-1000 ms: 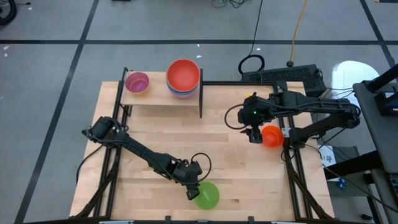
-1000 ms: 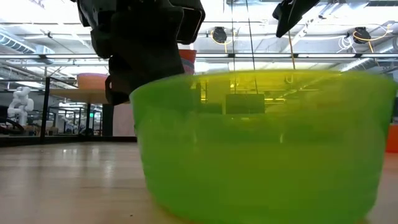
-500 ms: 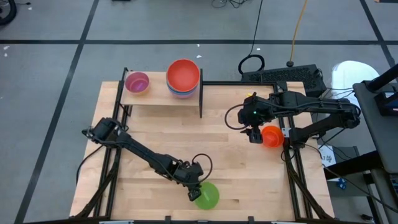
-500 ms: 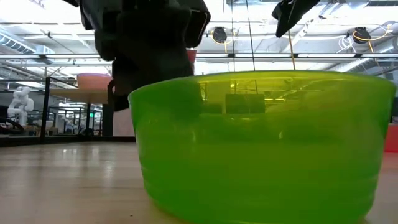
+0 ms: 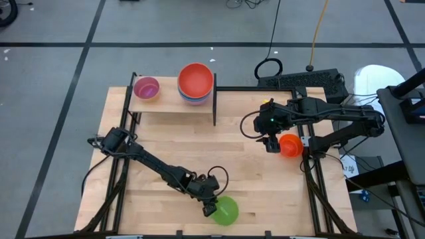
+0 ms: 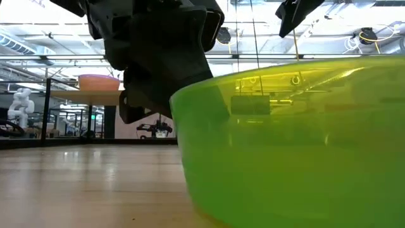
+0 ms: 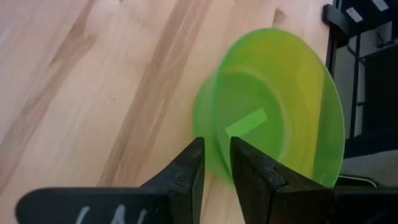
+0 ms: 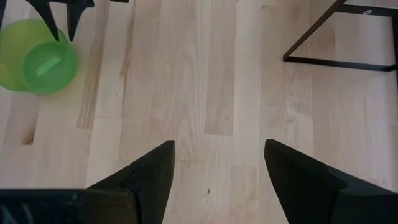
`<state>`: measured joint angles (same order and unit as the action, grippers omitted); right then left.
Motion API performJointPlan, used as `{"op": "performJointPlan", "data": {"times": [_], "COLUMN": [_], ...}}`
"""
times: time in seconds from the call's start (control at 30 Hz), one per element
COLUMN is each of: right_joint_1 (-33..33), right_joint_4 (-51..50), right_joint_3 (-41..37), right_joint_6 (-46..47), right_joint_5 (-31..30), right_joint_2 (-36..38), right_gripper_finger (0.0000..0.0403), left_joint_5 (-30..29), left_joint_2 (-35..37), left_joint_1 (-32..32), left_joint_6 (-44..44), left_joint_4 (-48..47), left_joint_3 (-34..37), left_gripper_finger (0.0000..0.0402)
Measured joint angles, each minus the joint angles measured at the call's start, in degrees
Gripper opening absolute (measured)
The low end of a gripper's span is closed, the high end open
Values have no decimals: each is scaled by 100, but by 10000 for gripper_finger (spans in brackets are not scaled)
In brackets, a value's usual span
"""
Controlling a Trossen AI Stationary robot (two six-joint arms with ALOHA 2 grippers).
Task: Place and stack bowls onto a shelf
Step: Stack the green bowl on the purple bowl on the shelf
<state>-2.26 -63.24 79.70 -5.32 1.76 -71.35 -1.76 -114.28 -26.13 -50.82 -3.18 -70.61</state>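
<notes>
A green bowl (image 5: 227, 211) sits near the table's front edge and fills the low view (image 6: 291, 145), its rim slanting. My left gripper (image 5: 211, 208) is shut on the bowl's left side. My right gripper (image 5: 271, 145) is open and empty at the table's right, just left of an orange bowl (image 5: 291, 145). The shelf (image 5: 169, 103) at the far left carries a purple bowl (image 5: 147, 87) and a stack of larger bowls with a red one (image 5: 196, 78) on top. My left gripper holds the green bowl by its wall at the rim (image 7: 217, 177), on the side toward the table's left. One finger (image 7: 239, 165) is inside the bowl and the other (image 7: 194, 165) outside. The fingers slant down from the table's left. The bowl is tilted in the hold.
The shelf's black posts and frame (image 8: 323, 37) stand at the far side. A keyboard (image 5: 302, 81) and cables lie beyond the table's far right corner. Bare wood (image 5: 232, 159) lies between the two arms.
My left gripper has moved a little toward the table's near edge and right. The green bowl has shifted with it toward the near edge. Its rim, level a second ago, now slants.
</notes>
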Motion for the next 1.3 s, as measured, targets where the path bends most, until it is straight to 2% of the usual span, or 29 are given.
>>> {"op": "performJointPlan", "data": {"times": [0.73, 1.03, 1.1, 1.23, 1.3], "right_joint_1": [0, 0, 0, -2, 0], "right_joint_4": [0, 26, 44, 83, 117], "right_joint_3": [0, 1, 2, 0, 0], "right_joint_6": [-9, -9, -9, -9, -11], "right_joint_5": [0, -1, 0, 0, 0], "right_joint_2": [0, -2, -2, -2, -2], "right_gripper_finger": [240, 240, 240, 240, 240], "left_joint_5": [-2, 297, 321, 419, 451], "left_joint_2": [-15, -257, -270, -293, -292], "left_joint_1": [0, 49, 61, 61, 61], "left_joint_6": [-45, -69, -19, -46, -31], "left_joint_4": [4, 630, 655, 579, 583], "left_joint_3": [0, 10, -2, 2, 2], "left_gripper_finger": [81, 80, 69, 13, 11]}}
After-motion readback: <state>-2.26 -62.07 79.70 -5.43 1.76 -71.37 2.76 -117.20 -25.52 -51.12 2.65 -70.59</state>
